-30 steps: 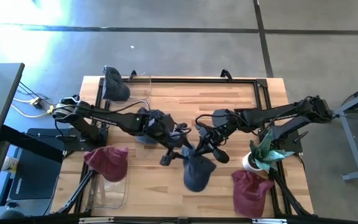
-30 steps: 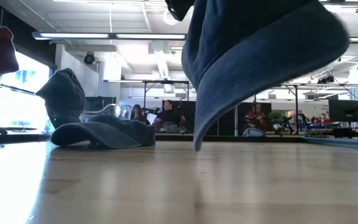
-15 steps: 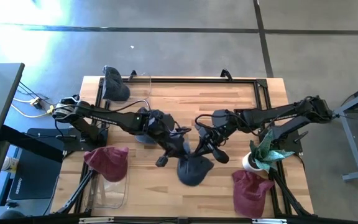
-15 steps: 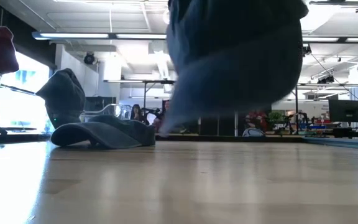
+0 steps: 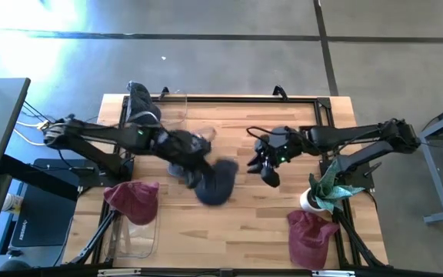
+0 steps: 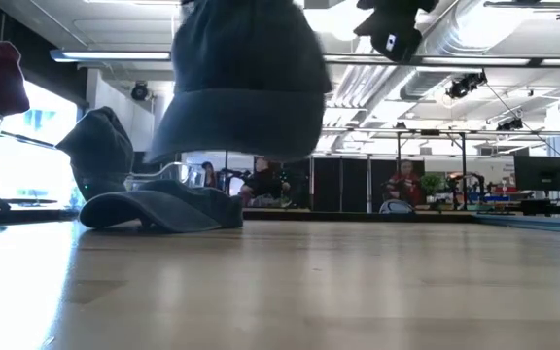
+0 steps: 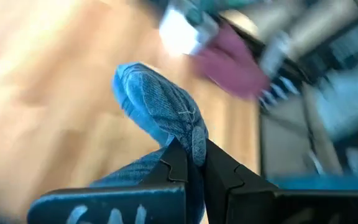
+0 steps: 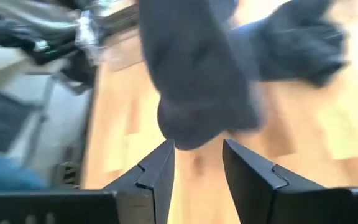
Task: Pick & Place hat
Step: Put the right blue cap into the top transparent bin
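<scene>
A blue denim hat [image 5: 217,185] hangs above the middle of the table, with my left gripper [image 5: 201,174] shut on it. In the low view the hat [image 6: 246,87] is clear of the wood, brim lowest. My right gripper [image 5: 267,171] stands open just to the hat's right with nothing between its fingers [image 8: 160,171]. The hat [image 8: 194,81] shows ahead of it. A second blue hat [image 6: 158,209] lies flat on the table under my left arm. My left gripper pinches a raised fold of the hat's denim cloth [image 7: 193,138] between its two fingers. The fingers come slanting down from the table's left side. The hat hangs below and ahead of them, lifted clear of the table, its brim [image 6: 236,146] downward.
A dark hat [image 5: 141,104] sits on a clear stand at the far left corner. A maroon hat [image 5: 131,198] rests on a clear container at the near left, and another maroon hat [image 5: 311,231] at the near right. A potted plant [image 5: 325,188] stands by the right edge.
My left gripper has shut on the blue hat, rolled, and carried it up and toward the table's left and far side. My right gripper has opened, let the hat go and moved toward the table's far side. The hat now hangs from the left gripper alone.
</scene>
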